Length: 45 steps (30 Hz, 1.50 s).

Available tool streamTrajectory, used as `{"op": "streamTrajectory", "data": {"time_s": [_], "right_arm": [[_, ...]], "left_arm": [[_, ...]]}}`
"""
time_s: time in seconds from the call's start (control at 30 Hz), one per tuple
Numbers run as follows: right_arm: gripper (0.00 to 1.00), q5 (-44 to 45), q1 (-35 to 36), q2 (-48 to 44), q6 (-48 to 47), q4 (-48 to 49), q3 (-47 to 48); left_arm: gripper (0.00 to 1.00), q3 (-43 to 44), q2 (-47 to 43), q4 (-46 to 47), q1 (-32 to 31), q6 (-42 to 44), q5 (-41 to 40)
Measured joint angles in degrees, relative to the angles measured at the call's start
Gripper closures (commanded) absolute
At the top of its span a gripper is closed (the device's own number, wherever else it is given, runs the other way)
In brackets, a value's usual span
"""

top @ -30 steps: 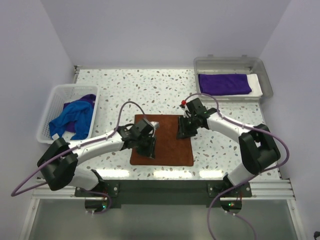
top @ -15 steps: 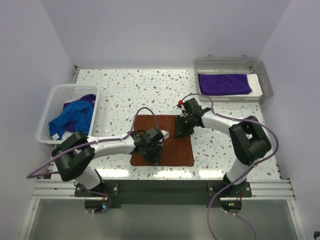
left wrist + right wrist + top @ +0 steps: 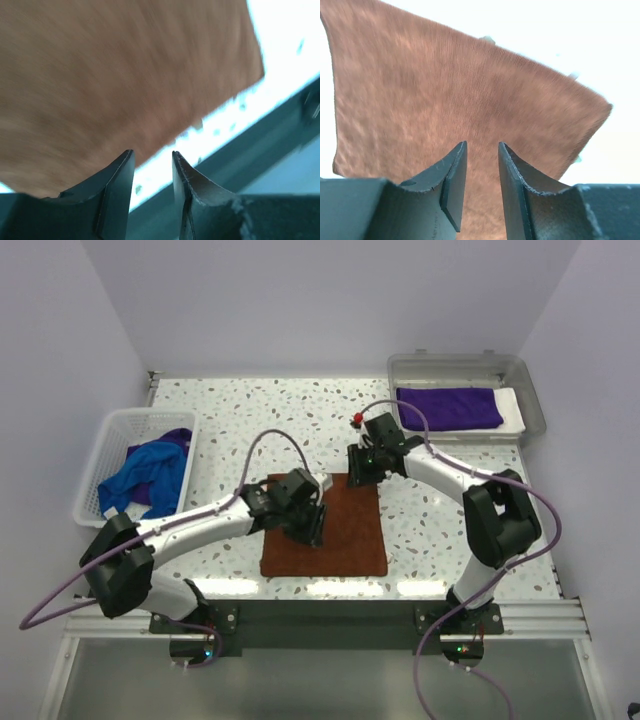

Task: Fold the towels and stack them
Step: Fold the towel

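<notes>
Your left gripper and right gripper hang over the brown towel, jaws narrowly parted, holding nothing.

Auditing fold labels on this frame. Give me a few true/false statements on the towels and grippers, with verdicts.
1. The brown towel lies flat on the table. True.
2. A purple towel lies in the tray. True.
3. The blue towel is stacked on the brown towel. False: it is in the basket.
4. The right gripper is shut on the brown towel. False: its jaws stand apart with nothing between them.
5. The left gripper is over the basket. False: it is over the brown towel, open and holding nothing.
</notes>
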Motion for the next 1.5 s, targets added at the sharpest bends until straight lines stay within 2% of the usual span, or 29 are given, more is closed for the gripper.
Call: {"op": "streamTrajectory", "data": {"time_s": [0.13,0.27,0.43,0.57,0.67,0.7,0.8,0.93,1.1,1.5], "right_arm": [[0.7,1.2,-2.2,1.0,-1.3,0.1,3.3],[0.72,1.5,-4.7,3.5,-2.0,0.3,4.4],[0.74,1.6,-6.9,8.2,-2.7,0.6,4.6],[0.74,1.3,-8.4,10.4,-2.8,0.9,4.6],[0.72,1.4,-8.9,10.3,-4.0,0.8,4.7],[0.71,1.6,-8.9,10.3,-4.8,0.3,5.0],[0.61,2.6,-8.9,10.3,-8.4,-1.5,6.5],[0.53,2.8,-9.0,10.3,-13.0,-3.8,9.3],[0.53,2.8,-9.5,10.6,-19.6,-6.0,12.0],[0.56,0.1,-11.3,15.7,-30.3,-11.2,16.8]], "left_arm": [[0.62,2.5,-0.7,1.7,9.7,1.8,-1.1],[0.67,4.9,4.6,4.0,17.8,4.6,-2.0],[0.72,9.0,15.8,6.2,22.5,7.4,-2.2],[0.74,9.8,20.5,6.6,25.1,8.7,-2.8],[0.69,10.1,20.6,6.8,26.9,9.7,-2.5],[0.61,10.2,20.3,6.9,27.3,10.4,-3.0],[0.49,10.5,18.9,6.8,27.9,14.0,-4.4],[0.41,13.6,18.2,7.4,28.7,19.4,-5.2],[0.39,16.5,18.9,9.1,30.9,25.5,-4.4],[0.43,22.8,28.9,7.5,34.5,38.4,3.1]]}}
